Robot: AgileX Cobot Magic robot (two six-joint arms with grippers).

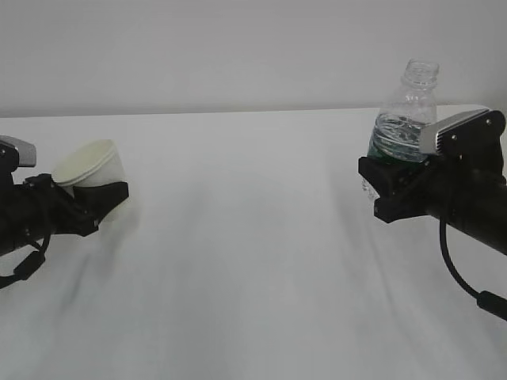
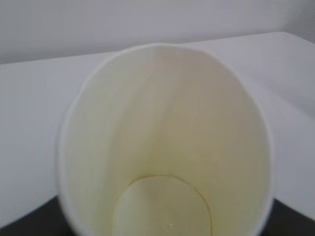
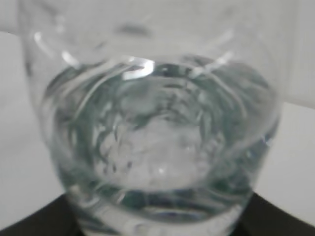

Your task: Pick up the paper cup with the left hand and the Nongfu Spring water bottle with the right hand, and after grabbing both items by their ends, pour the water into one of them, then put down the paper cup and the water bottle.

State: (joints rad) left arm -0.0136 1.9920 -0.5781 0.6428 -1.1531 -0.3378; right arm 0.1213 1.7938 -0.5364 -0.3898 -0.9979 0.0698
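Cup [image 1: 91, 165] and bottle [image 1: 404, 111] in separate pincers.

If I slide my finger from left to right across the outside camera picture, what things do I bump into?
Left pincer → paper cup held tilted in it → bare white table → Nongfu Spring water bottle with water inside → right pincer gripping it.

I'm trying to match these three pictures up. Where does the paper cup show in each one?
Exterior view: the paper cup, far left, tilted, held by the left hand.
Left wrist view: cup fills the picture, looking inside.
Right wrist view: not in it.
Shared landmark: the white table.
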